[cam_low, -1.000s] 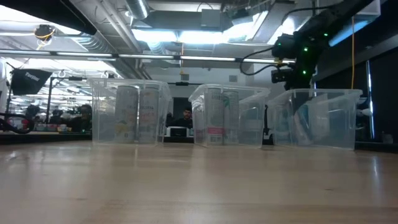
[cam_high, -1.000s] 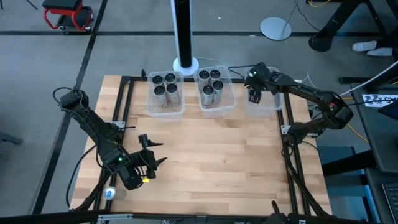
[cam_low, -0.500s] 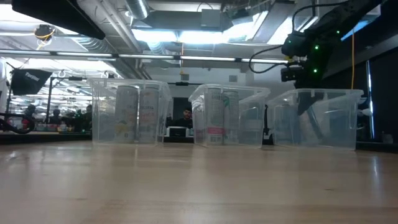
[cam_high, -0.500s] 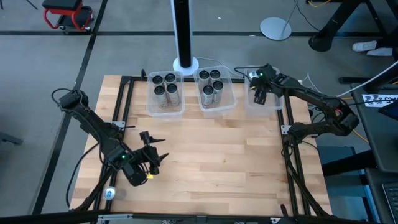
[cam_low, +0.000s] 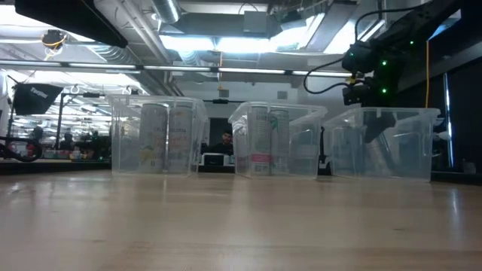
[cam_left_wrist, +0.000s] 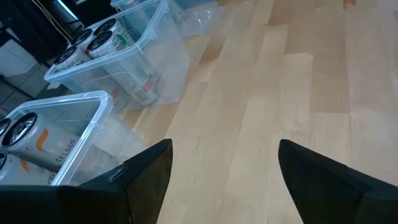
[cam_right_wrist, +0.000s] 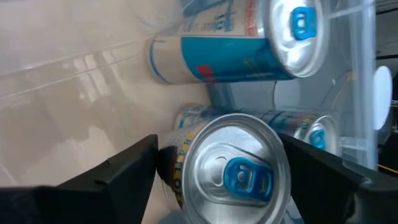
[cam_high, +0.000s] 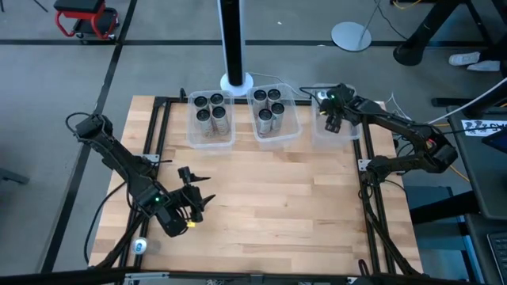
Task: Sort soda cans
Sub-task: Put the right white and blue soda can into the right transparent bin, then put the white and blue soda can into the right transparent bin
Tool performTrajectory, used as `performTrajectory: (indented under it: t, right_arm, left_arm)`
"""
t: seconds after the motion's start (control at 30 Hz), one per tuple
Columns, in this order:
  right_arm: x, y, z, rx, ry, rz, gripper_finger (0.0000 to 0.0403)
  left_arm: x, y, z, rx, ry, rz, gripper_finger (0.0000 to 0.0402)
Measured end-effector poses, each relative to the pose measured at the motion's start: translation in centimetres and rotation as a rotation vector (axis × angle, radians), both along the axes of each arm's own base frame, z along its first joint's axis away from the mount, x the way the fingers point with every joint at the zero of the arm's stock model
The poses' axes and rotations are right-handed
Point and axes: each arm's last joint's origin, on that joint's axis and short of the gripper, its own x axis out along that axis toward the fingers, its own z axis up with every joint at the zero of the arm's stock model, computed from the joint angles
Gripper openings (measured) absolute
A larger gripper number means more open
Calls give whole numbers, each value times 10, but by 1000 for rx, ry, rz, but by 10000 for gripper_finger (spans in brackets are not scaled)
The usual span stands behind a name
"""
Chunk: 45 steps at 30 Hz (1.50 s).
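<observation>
Right end effector point(cam_high: 333, 119) hangs inside the rightmost bin point(cam_high: 348, 134), fingers spread around a blue-tabbed can point(cam_right_wrist: 233, 165) – not clamped; left end effector point(cam_high: 194, 199) – open, empty – above the desk point(cam_high: 285, 206)

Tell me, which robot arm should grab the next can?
Probably the right. Its open hand hangs over the bin holding blue-tabbed cans, one sitting between its fingers. The left hand waits open over bare table.
</observation>
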Motion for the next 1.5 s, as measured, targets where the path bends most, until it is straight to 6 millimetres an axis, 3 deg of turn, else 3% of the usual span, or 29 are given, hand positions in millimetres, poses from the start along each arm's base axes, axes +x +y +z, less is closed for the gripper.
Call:
performTrajectory:
  t: [0.33, 1.03, 1.5]
  right_arm:
    - [1, -2, 10, -5, 19, 11, 319]
    - [-5, 4, 9, 25, 121, 8, 319]
    - [-6, 7, 58, 32, 81, 40, 319]
  left_arm:
    - [0, 0, 0, 0, 0, 0, 280]
    - [0, 0, 0, 2, -5, 3, 280]
    - [1, -1, 1, 7, -8, -9, 280]
